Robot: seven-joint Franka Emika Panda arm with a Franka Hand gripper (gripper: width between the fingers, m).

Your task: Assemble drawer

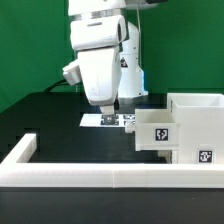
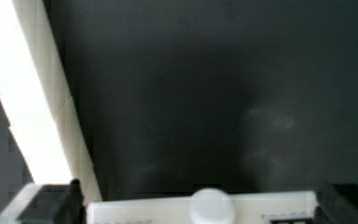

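The arm (image 1: pixel 100 55) hangs over the middle of the black desk (image 1: pixel 60 125), toward its near edge, with the gripper (image 1: pixel 107 112) held some way above the surface. Behind it, farther back on the desk, lies the marker board (image 1: pixel 112 120) — flat, white, with dark tags showing on it.

In the exterior view the fingers are mostly masked by the white gripper body, so how far apart they stand cannot be read there. The wrist view helps: the two dark fingertips (image 2: pixel 51 205) sit at opposite sides of the frame, spread wide, and between them lies a flat white piece (image 2: pixel 202 210) with a small rounded white knob (image 2: pixel 211 203) on it. The pads do not touch that piece — a gap seems to remain on each side.

The drawer box (image 1: pixel 185 125), an open-topped white shell with black-and-white tags on its faces, stands at the desk's edge on the exterior view's right, near the gripper but apart from it.

A low white fence (image 1: pixel 90 177) runs along the desk's near edge and turns up at the near corner on the exterior view's left. In the wrist view a long pale strip (image 2: pixel 34 110) runs beside the dark desk surface (image 2: pixel 211 100); what it is cannot be told.
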